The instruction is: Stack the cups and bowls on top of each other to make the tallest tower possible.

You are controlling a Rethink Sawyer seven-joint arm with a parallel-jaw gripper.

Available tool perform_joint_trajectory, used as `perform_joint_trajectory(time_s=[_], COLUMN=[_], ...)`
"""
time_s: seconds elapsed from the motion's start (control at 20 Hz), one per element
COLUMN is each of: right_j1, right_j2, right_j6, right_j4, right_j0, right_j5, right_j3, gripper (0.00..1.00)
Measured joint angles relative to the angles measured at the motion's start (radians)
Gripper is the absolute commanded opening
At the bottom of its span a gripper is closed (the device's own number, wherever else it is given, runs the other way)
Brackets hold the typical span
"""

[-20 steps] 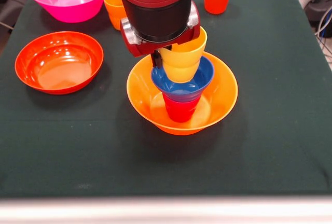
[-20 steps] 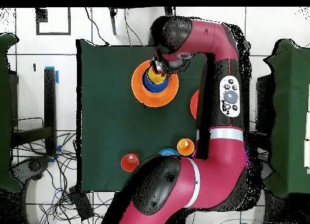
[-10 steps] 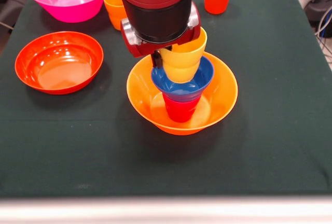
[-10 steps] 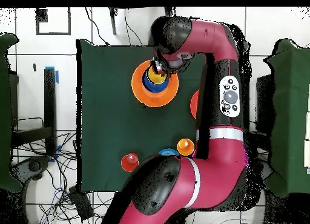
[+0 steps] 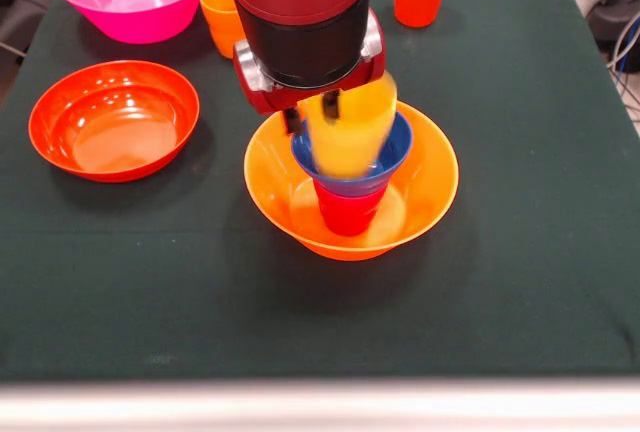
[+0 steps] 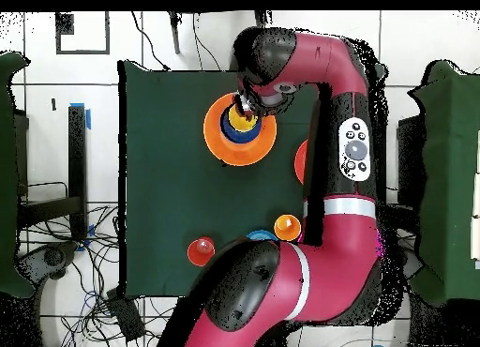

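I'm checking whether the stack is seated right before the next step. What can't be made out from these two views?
- Front view: the yellow cup is blurred, so its tilt and its seating in the dark blue bowl are unclear.
- Overhead view: the arm hides part of the orange-red bowl.

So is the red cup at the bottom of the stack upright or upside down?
Upright, apparently: the red cup narrows toward its foot inside the yellow-orange bowl, and the dark blue bowl sits on its wider top.

Cups, bowls [image 5: 114,118], one arm [image 5: 300,12]
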Motion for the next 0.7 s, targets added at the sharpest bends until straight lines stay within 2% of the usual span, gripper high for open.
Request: perform_joint_trajectory(time_s=[0.7], right_j1=[0.002], right_j2=[0.0], right_j6=[0.0], right_j4=[0.0], right_j0=[0.0], right_j5=[-0.042], right_j3=[0.0], gripper=[1.0])
